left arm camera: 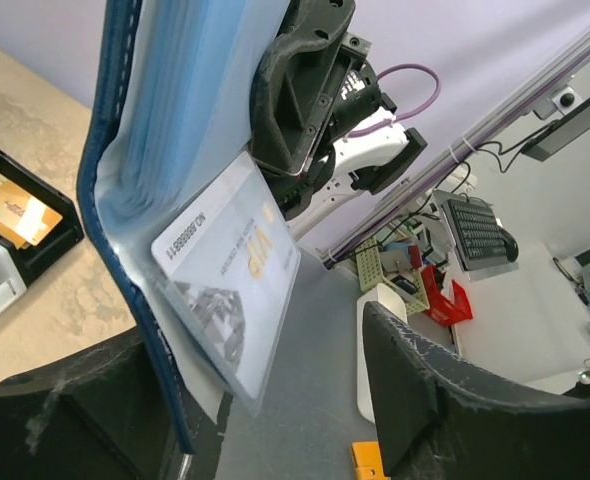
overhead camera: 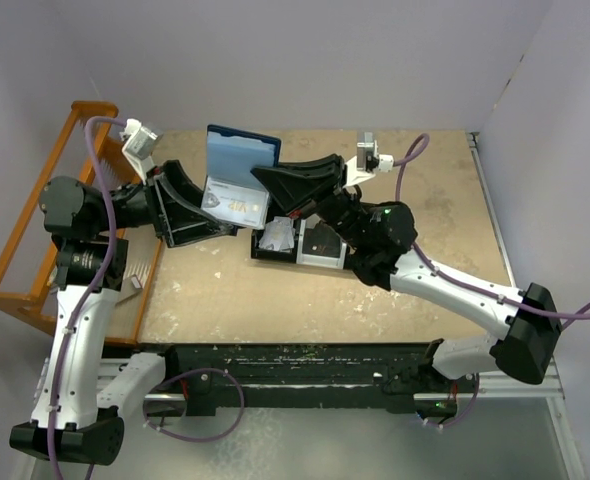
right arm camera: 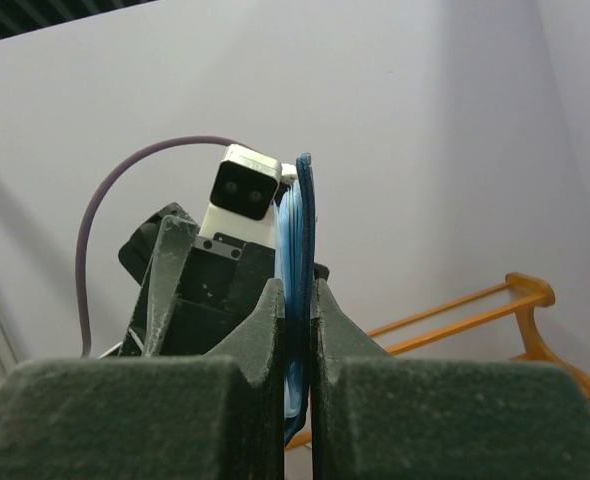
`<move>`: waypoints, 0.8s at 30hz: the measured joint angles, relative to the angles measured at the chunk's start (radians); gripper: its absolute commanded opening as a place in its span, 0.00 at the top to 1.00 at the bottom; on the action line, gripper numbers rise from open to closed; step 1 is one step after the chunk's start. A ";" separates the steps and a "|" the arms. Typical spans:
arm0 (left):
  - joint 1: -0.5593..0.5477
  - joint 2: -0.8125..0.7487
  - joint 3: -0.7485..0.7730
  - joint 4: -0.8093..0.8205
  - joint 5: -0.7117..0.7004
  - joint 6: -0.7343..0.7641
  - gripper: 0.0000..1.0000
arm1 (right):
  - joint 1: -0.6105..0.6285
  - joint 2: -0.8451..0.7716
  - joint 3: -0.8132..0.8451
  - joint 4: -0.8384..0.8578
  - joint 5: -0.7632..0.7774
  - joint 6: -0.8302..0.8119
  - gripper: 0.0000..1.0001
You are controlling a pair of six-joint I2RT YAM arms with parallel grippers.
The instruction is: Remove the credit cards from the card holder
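- From the top camera, a tan, scuffed counter [overhead camera: 415, 230] sits between pale lilac walls, with an orange wooden rack [overhead camera: 25, 240] to the left of the small navy-blue folding card holder [overhead camera: 240, 155].
- The card holder stands open and upright off the counter, its paler blue inner face toward the arms. A silver-white plastic card [overhead camera: 237, 205] sticks out of its lower edge.
- A black compartment tray [overhead camera: 275, 257] lies on the counter just in front of the card holder.
- The left arm reaches in from the left, its left tool [overhead camera: 203, 210] at the protruding card. The right arm bends in from the right, its right tool [overhead camera: 265, 180] on the card holder's right edge.
- In the left wrist view, the card holder [left arm camera: 125, 120] rises on the left, with the card [left arm camera: 225, 290] hanging out below.
- The left tool [left arm camera: 275, 400] stands open with its fingers wide on either side of the card, and the right-hand finger [left arm camera: 445, 400] is well clear of it.
- The tray [left arm camera: 60, 235] is left of the card holder and holds a gold card [left arm camera: 15, 215].
- In the right wrist view, the right tool [right arm camera: 297, 300] is closed tight on the edge-on card holder [right arm camera: 303, 220]. The lilac wall and the rack [right arm camera: 465, 305] are behind.
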State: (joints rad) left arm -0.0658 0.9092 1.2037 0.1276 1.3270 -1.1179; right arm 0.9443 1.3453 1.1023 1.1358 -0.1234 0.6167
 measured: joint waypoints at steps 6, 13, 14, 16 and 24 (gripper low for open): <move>0.000 0.001 -0.008 0.005 0.008 -0.025 0.61 | 0.000 0.000 -0.014 0.008 -0.004 0.021 1.00; 0.000 0.011 -0.023 0.005 0.021 -0.026 0.77 | 0.000 -0.005 -0.018 0.014 -0.007 0.064 1.00; 0.000 0.013 -0.023 0.005 0.025 -0.026 0.79 | 0.000 -0.006 -0.020 0.012 -0.007 0.074 1.00; 0.000 0.013 -0.023 -0.001 0.034 -0.023 0.92 | 0.000 -0.006 -0.024 -0.002 -0.006 0.099 0.96; 0.007 0.011 -0.045 -0.100 0.055 0.060 1.00 | -0.025 -0.043 -0.002 -0.251 0.045 0.219 0.80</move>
State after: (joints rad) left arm -0.0586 0.9207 1.1584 0.0277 1.3815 -1.0584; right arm 0.9195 1.3018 1.1007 0.8848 -0.0784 0.8356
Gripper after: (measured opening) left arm 0.038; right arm 0.168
